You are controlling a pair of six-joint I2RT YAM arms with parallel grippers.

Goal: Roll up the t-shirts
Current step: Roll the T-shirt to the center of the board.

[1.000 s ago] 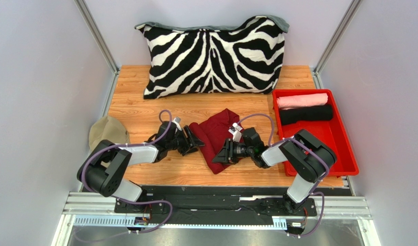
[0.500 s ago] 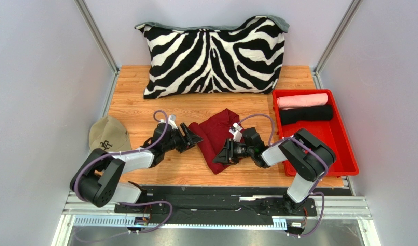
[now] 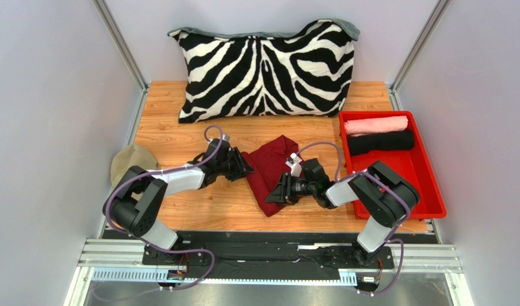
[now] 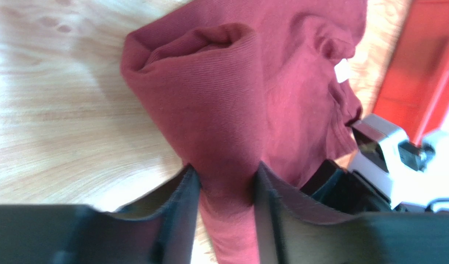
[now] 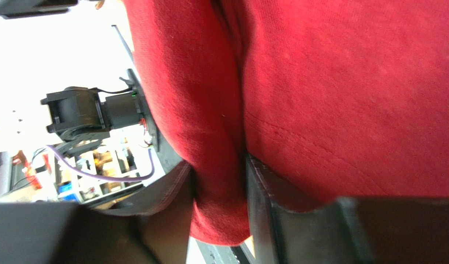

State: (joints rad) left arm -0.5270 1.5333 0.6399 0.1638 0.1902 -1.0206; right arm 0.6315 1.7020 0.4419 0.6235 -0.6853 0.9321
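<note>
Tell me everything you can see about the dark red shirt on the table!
It is a dark red t-shirt of soft, finely ribbed cloth, crumpled and partly rolled into a thick fold, with a small white tag showing. It lies on the wooden table between the two arms. The left gripper pinches one bunched end, and the right gripper pinches a fold at its near edge.

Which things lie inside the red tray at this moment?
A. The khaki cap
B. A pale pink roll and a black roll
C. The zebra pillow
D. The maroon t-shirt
B: the pale pink roll and the black roll lie side by side at the far end of the red tray, while the maroon t-shirt is on the wooden table.
</note>
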